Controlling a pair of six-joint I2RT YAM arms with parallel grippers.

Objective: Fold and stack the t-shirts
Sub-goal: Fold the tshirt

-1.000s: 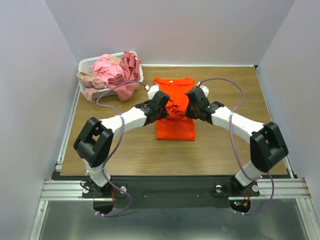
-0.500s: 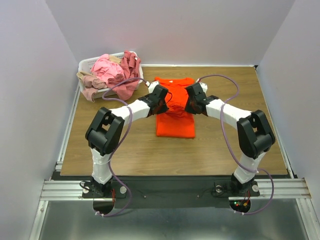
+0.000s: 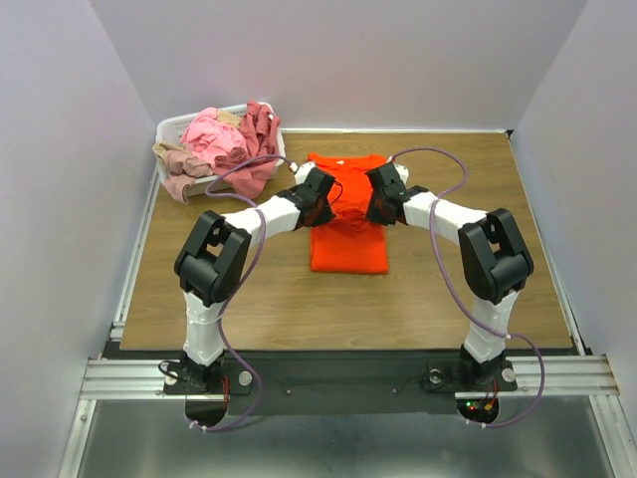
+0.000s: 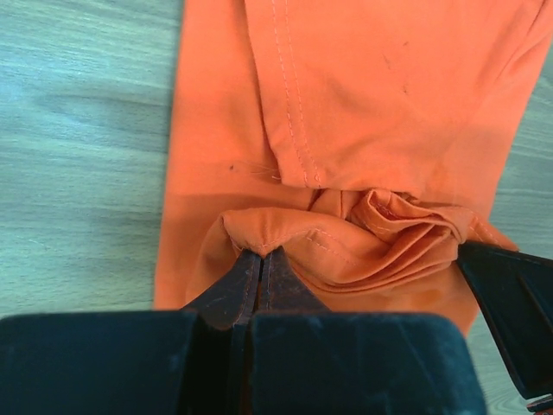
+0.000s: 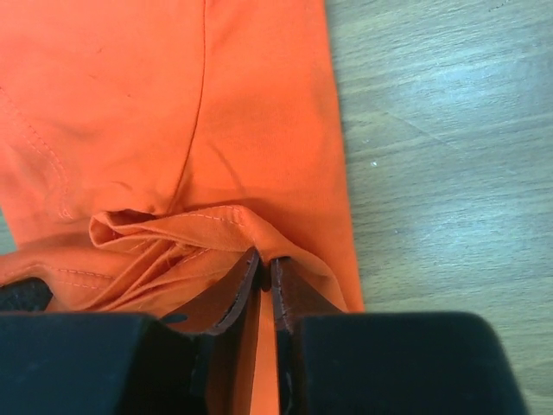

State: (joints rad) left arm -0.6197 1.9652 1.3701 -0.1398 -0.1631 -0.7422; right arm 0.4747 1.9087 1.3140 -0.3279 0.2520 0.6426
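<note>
The bright orange t-shirt (image 3: 347, 214) lies as a long folded strip in the middle of the wooden table. My left gripper (image 3: 323, 195) is shut on a bunched hem fold at the shirt's left side (image 4: 285, 229). My right gripper (image 3: 378, 195) is shut on the same fold at the right side (image 5: 216, 225). Both hold the near end lifted and doubled back over the shirt's far part. The pink (image 3: 211, 134), rose-maroon (image 3: 261, 124) and beige (image 3: 177, 159) t-shirts lie heaped in the basket.
A white lattice basket (image 3: 171, 124) stands at the table's far left corner, shirts spilling over its front rim. The bare wooden table (image 3: 448, 289) spreads around the orange shirt. White walls close in the sides and back.
Both grippers have moved away from me toward the shirt's collar end, carrying the pinched fold with them. The arms have stretched out further.
</note>
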